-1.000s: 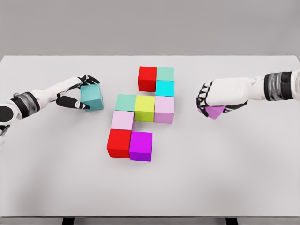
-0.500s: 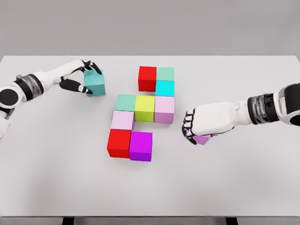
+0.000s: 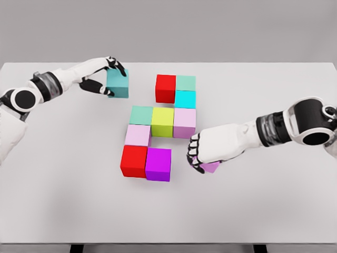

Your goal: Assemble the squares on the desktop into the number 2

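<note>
Gripping a teal cube [image 3: 118, 84], the left hand [image 3: 103, 77] hovers; right hand [image 3: 206, 150] clutches a violet cube [image 3: 211, 167] underneath

i'm looking down at a wide, pale grey table [image 3: 63, 200] that fills most of my view. behind its far edge i see a plain grey wall [image 3: 168, 29]. light is soft and even, with faint shadows. dark legs [image 3: 77, 247] show below the near edge.

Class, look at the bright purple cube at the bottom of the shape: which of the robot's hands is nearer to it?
Right. The right hand, holding a purple block, sits just right of the bright purple cube; the left hand holds a teal block far up-left.
</note>
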